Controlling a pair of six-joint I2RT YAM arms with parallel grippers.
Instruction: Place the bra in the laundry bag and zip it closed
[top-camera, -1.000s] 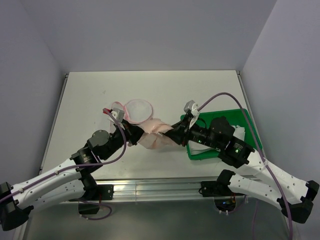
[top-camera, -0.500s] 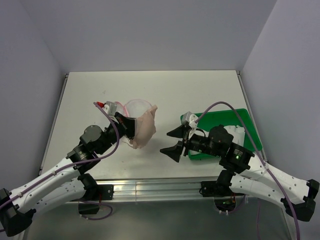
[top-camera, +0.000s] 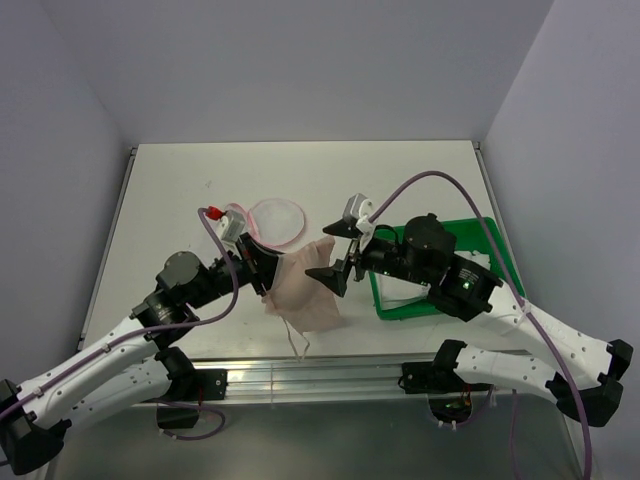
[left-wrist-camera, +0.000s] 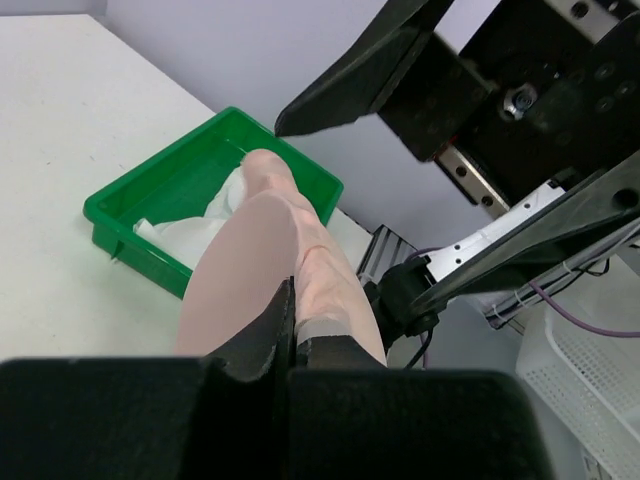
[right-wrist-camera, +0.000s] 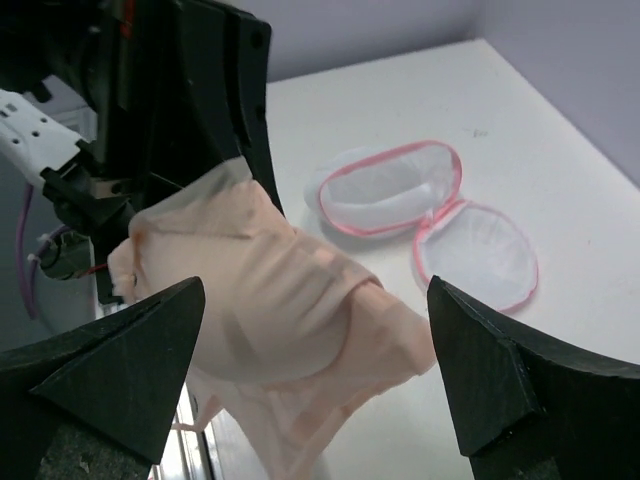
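The pale peach bra (top-camera: 305, 295) hangs off the table from my left gripper (top-camera: 262, 272), which is shut on its edge; the wrist view shows the fabric (left-wrist-camera: 285, 250) pinched between the closed fingers of the left gripper (left-wrist-camera: 290, 305). My right gripper (top-camera: 332, 250) stands wide open right beside the bra, its fingers on either side of the cups (right-wrist-camera: 290, 300) without touching them. The laundry bag (top-camera: 275, 220) lies open just behind. Its two pink-rimmed mesh halves (right-wrist-camera: 390, 185) lie flat side by side on the table.
A green tray (top-camera: 485, 235) holding white cloth sits at the right under the right arm, and shows in the left wrist view too (left-wrist-camera: 185, 175). The table's near edge and metal rail (top-camera: 310, 375) run below the hanging bra.
The right gripper let go of the bra and opened wide, pulled back, then came up beside it again. The bra now hangs from the left gripper alone, lower and nearer.
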